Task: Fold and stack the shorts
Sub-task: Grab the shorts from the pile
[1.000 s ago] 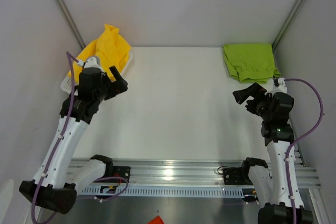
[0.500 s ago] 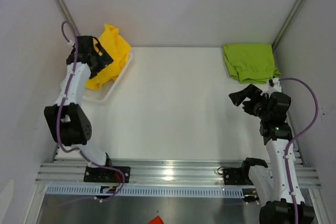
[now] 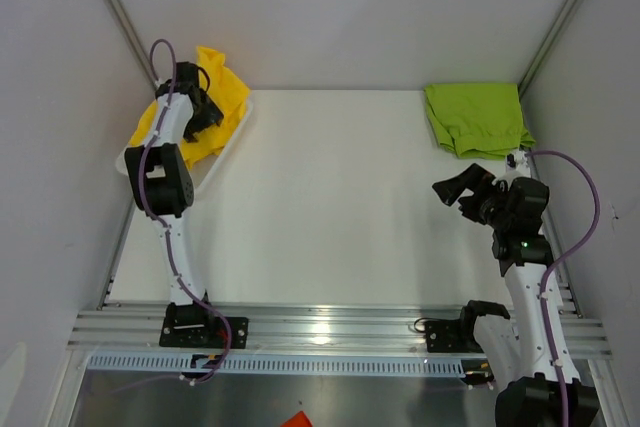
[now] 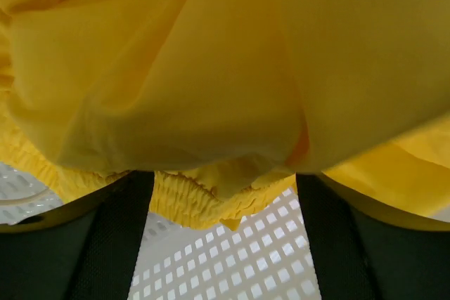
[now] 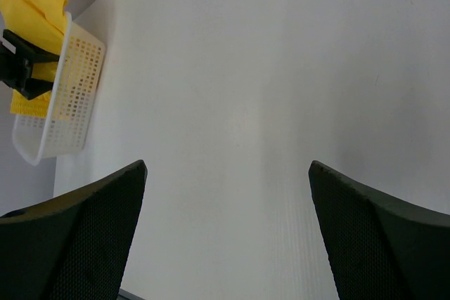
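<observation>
The yellow shorts (image 3: 226,90) lie bunched in the white mesh basket (image 3: 207,174) at the far left corner. My left gripper (image 3: 197,113) is stretched out into the basket and pressed into them. In the left wrist view the yellow shorts (image 4: 211,68) fill the frame and drape over both fingertips. The left gripper (image 4: 225,177) has its jaws wide apart, with a fold and the ruffled waistband between them. The green shorts (image 3: 475,117) lie folded at the far right. My right gripper (image 3: 463,187) hovers open over bare table, in front of them, holding nothing.
The basket's mesh floor (image 4: 239,251) shows under the left fingers. In the right wrist view the basket (image 5: 67,103) with the yellow shorts (image 5: 31,5) is far off at the left. Walls close in the table at back, left and right.
My left arm has stretched forward from the basket's near side into it, and the gripper has sunk onto the yellow shorts with the jaws narrowing a little. The right gripper drifted slightly left.
</observation>
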`<state>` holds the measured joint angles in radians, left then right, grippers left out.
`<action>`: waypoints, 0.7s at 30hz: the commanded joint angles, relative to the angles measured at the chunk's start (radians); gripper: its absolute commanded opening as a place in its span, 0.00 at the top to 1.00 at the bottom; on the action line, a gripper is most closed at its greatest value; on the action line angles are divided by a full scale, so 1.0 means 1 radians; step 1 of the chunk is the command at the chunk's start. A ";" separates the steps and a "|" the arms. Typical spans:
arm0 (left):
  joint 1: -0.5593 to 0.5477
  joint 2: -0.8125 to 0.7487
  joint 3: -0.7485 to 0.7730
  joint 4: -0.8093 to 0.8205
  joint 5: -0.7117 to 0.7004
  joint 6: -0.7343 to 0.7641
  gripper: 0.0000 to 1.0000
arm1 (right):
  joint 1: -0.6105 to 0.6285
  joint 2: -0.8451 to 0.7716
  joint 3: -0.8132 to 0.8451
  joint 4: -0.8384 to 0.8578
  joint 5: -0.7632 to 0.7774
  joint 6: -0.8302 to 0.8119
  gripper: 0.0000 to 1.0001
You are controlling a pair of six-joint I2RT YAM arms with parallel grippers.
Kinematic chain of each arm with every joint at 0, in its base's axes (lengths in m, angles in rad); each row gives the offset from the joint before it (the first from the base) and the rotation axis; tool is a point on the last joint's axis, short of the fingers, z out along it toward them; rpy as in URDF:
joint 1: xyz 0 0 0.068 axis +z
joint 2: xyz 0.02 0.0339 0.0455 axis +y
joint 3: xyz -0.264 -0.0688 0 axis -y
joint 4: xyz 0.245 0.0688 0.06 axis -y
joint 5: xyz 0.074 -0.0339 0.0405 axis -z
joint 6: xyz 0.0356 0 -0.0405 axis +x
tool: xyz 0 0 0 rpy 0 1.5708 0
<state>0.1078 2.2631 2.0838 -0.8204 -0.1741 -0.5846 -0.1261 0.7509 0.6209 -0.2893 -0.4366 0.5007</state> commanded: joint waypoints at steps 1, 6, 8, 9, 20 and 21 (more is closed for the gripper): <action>0.009 0.018 0.006 -0.034 0.015 -0.004 0.23 | 0.005 0.010 0.002 0.058 -0.019 -0.010 0.01; 0.015 0.000 -0.011 -0.036 -0.008 -0.046 0.85 | 0.008 0.031 0.000 0.076 -0.022 -0.001 0.01; 0.013 -0.051 -0.042 -0.004 -0.039 -0.052 1.00 | 0.009 0.041 0.000 0.081 -0.025 0.001 0.01; 0.013 -0.109 -0.047 0.007 -0.050 -0.052 1.00 | 0.011 0.041 0.000 0.082 -0.024 -0.001 0.01; 0.012 -0.434 0.202 0.016 -0.047 0.023 1.00 | 0.078 0.036 -0.004 0.082 0.015 0.015 0.01; 0.004 -0.473 0.191 0.048 0.023 0.040 1.00 | 0.085 0.033 -0.004 0.084 0.019 0.018 0.01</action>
<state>0.1146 1.9694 2.1990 -0.8688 -0.2363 -0.5896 -0.0628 0.7937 0.6189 -0.2478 -0.4347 0.5049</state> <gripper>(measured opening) 0.012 0.993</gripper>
